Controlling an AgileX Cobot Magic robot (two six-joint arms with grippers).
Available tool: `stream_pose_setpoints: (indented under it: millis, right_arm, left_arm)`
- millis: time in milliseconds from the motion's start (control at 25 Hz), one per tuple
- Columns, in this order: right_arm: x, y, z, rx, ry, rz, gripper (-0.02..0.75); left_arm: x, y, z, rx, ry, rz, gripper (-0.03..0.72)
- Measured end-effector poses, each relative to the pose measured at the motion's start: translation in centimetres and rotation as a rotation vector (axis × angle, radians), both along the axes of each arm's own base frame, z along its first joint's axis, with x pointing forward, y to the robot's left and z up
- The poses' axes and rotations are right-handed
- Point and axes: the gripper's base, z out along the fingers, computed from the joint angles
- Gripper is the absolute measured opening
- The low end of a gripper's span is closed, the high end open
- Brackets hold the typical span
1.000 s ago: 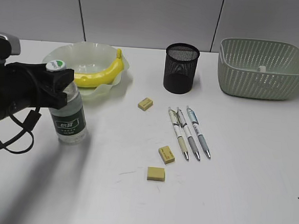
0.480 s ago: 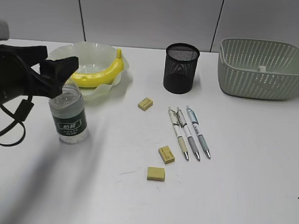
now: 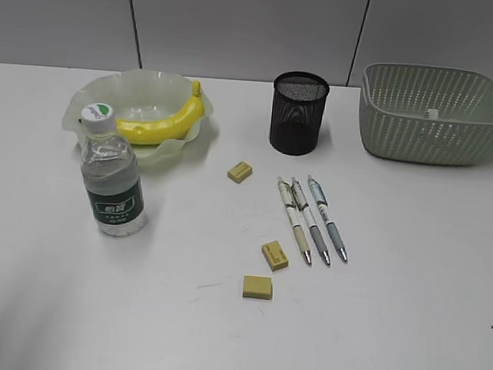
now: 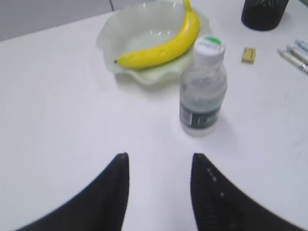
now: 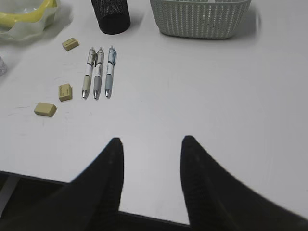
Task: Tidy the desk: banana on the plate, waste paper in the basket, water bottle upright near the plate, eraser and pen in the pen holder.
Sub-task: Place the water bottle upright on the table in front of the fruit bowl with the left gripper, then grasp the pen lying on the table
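The banana (image 3: 162, 127) lies in the pale-green plate (image 3: 92, 98) at the back left. The water bottle (image 3: 111, 180) stands upright just in front of the plate, no longer held. Three yellow erasers (image 3: 240, 171) (image 3: 274, 256) (image 3: 257, 286) and three pens (image 3: 312, 219) lie on the desk in front of the black mesh pen holder (image 3: 299, 112). A scrap of white, perhaps the waste paper (image 3: 432, 114), shows inside the basket (image 3: 432, 139). My left gripper (image 4: 160, 159) hangs open and empty, well short of the bottle (image 4: 203, 91). My right gripper (image 5: 151, 140) is open and empty above the desk's near edge.
Neither arm shows in the exterior view. The desk's front edge (image 5: 57, 180) runs just under my right gripper. The erasers (image 5: 64, 91) and pens (image 5: 97, 72) lie ahead and to the left of it.
My left gripper let go of the bottle's neck and drew back left, out of the exterior view. The bottle stays upright on its own.
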Motion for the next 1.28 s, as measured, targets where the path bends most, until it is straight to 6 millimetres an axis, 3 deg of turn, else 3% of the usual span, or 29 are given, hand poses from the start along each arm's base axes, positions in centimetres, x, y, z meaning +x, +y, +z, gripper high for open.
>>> stream_pose_setpoints:
  millis: [160, 280, 400, 560, 680, 800, 960, 1080, 1200, 1280]
  right_arm:
    - [0.0, 0.0, 0.0, 0.000, 0.000, 0.000, 0.321]
    - [0.0, 0.0, 0.0, 0.000, 0.001, 0.000, 0.319]
    - [0.2, 0.2, 0.1, -0.039, 0.000, 0.026, 0.319]
    - [2.2, 1.4, 1.3, -0.129, -0.019, 0.089, 0.319]
    - [6.5, 3.7, 2.1, -0.183, -0.018, 0.134, 0.319]
    - [12.9, 7.3, 1.1, -0.230, 0.064, 0.176, 0.319]
    - [22.1, 12.2, -2.4, -0.275, 0.277, 0.189, 0.321]
    - [28.7, 15.6, -6.7, -0.293, 0.444, 0.163, 0.357]
    - [33.5, 18.1, -10.8, -0.317, 0.595, 0.132, 0.389]
    - [35.6, 19.2, -13.1, -0.334, 0.673, 0.122, 0.395]
  left_arm:
    - [-6.7, 3.1, 0.8, 0.023, 0.057, 0.060, 0.309]
    - [-10.8, 4.9, 0.8, -0.019, -0.014, 0.080, 0.300]
    - [-13.2, 5.8, 0.5, -0.083, -0.110, 0.084, 0.291]
    - [-14.0, 6.0, 0.2, -0.114, -0.149, 0.085, 0.289]
    - [-14.0, 6.0, 0.2, -0.118, -0.148, 0.085, 0.289]
    - [-14.0, 6.0, 0.2, -0.118, -0.148, 0.085, 0.288]
    - [-14.0, 6.0, 0.2, -0.121, -0.147, 0.084, 0.288]
    - [-14.0, 6.0, 0.2, -0.121, -0.147, 0.084, 0.288]
    - [-14.0, 6.0, 0.2, -0.121, -0.147, 0.084, 0.288]
    - [-14.0, 6.0, 0.2, -0.121, -0.147, 0.084, 0.288]
